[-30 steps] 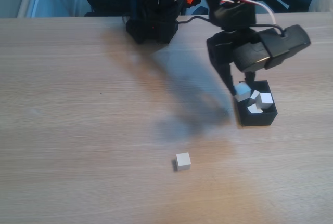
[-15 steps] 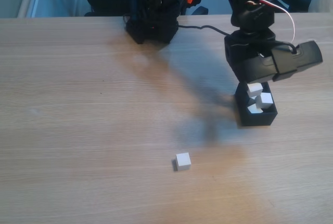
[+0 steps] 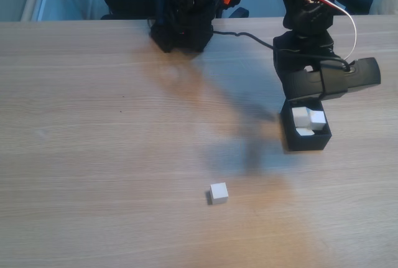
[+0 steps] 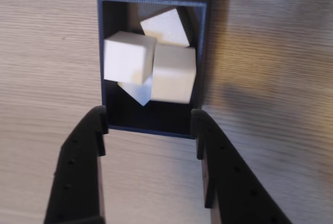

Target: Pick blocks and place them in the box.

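As I look down the wrist view, my claw (image 4: pixel 150 122) gapes wide, holding nothing, above the box (image 4: pixel 203 52) of blocks (image 4: pixel 129 57).

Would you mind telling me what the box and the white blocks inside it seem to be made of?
The box looks like 3D-printed plastic, dark and matte: its thin walls show fine layer lines along the rim. The blocks look like foam or matte plastic: plain white, slightly grainy faces, no gloss. I cannot tell which.
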Motion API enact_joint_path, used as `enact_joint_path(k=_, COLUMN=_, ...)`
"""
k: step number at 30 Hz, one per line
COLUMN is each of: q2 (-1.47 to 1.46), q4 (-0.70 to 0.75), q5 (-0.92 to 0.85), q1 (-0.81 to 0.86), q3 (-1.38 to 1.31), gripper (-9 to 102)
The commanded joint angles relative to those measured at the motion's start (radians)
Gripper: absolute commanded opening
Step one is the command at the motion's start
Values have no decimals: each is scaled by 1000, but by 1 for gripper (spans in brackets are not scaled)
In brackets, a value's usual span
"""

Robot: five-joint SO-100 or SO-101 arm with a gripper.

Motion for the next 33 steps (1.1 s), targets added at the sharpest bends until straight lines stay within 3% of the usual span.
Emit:
enact_joint_path(k=1, q2=8, q4=18, q5=8, q1=11, q3=-44, gripper=18)
enact_joint_path(k=9, q2=11, q4=98, q5=-67, q1=121, q3=-35, gripper=15)
enact_joint_path(k=19, q2=135, q4=121, q5=-515, q1=347, q3=160, gripper=18)
enact_joint_path(k=22, q2=209, q4=18, q5=-614, q1=400, q3=270, gripper=19)
enact_joint_path(k=26, q2=279, q4=-252, q5=-718, q1=449, q3=433, gripper=21)
enact_joint_path(k=33, q2=230, q4=-522, q5=-770, q1=469, q3=474, gripper=21)
